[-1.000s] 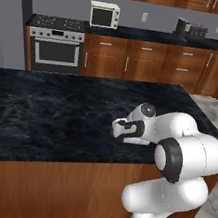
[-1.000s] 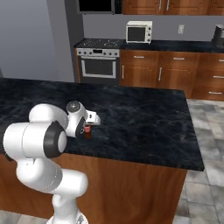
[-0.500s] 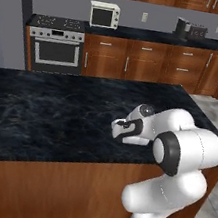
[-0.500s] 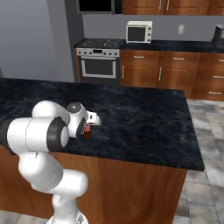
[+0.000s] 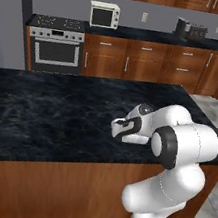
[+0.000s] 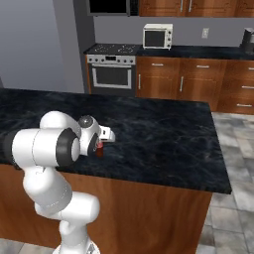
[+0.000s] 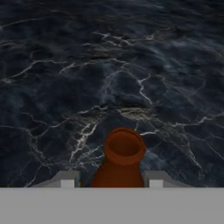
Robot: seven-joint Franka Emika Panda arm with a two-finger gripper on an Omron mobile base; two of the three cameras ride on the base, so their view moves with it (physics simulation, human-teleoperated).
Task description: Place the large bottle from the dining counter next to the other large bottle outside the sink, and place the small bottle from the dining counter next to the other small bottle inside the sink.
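Note:
The small bottle [image 6: 99, 151], tiny, dark brown with a red label, stands upright on the dining counter [image 6: 163, 129] near its front edge. My gripper [image 6: 100, 147] hangs right over it, wrist bent low above the black stone top. From the hand view I look down on the bottle's open neck [image 7: 124, 151], with my gripper [image 7: 111, 180] around its body and one fingertip [image 7: 68, 180] on each side, still open. In the left base view the gripper [image 5: 120, 131] hides the bottle. The large bottle and the sink are out of view.
The dining counter [image 5: 39, 114] ends just right of my arm, with grey tile floor [image 6: 233, 198] beyond. Against the back wall stand a stove [image 5: 56, 46], a microwave [image 5: 104, 14], a small appliance [image 5: 191, 29] and wood cabinets [image 5: 154, 63].
The fingers are still open around the small bottle. The arm has shifted a little and the bottle has stayed where it was.

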